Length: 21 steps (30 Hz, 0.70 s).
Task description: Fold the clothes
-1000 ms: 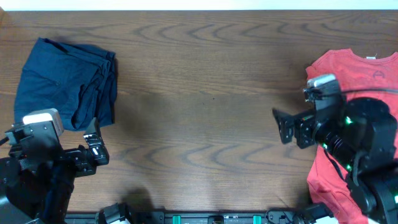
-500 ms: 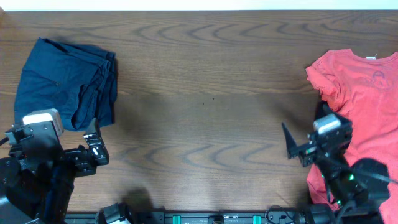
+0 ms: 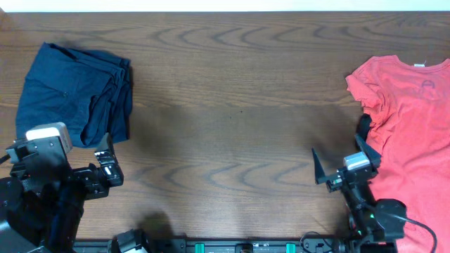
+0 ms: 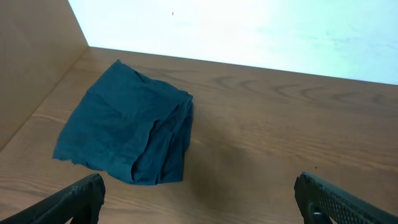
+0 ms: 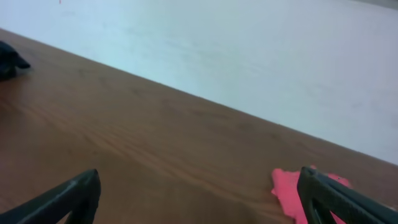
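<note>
The navy blue shorts (image 3: 74, 91) lie folded in a bundle at the table's far left; they also show in the left wrist view (image 4: 127, 130). My left gripper (image 3: 105, 163) is open and empty, near the front edge just below the shorts, not touching them (image 4: 199, 202). My right gripper (image 3: 341, 154) is open and empty at the front right, just left of a red T-shirt (image 3: 408, 119). In the right wrist view the jaws (image 5: 199, 199) are wide apart over bare wood, with a corner of the red T-shirt (image 5: 286, 186) by the right finger.
The red T-shirt lies spread flat along the right edge. The wooden table (image 3: 232, 119) stretches between the two garments. A pale wall (image 4: 249, 31) stands behind the table's far edge.
My right arm has drawn back from over the red T-shirt toward the front edge and sits lower. The left arm and the shorts have not moved.
</note>
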{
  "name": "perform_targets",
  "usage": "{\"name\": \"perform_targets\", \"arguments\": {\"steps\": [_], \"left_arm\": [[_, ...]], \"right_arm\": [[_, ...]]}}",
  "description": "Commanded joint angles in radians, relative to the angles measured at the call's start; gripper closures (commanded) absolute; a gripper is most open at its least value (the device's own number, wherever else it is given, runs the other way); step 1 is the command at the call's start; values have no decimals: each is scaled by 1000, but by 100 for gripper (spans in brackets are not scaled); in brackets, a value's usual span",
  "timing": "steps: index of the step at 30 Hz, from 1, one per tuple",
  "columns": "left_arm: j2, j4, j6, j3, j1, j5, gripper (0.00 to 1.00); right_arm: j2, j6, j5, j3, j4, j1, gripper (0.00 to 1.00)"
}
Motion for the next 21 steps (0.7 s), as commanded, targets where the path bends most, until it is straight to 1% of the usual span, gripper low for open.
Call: {"name": "perform_targets", "arguments": {"steps": [1,3,5,21], "left_arm": [[1,-1,10,1,-3,-6,2],[1,-1,10,1,-3,-6,2],[1,-1,10,1,-3,-6,2],[1,-1,10,1,-3,-6,2]], "right_arm": [[-12,71,-13,-64,65,-9,1],[-12,90,-12,-99,95,-9,1],[-12,91,-13,-97,71,-9,1],[-11,90,-13,-96,71,-9,1]]}}
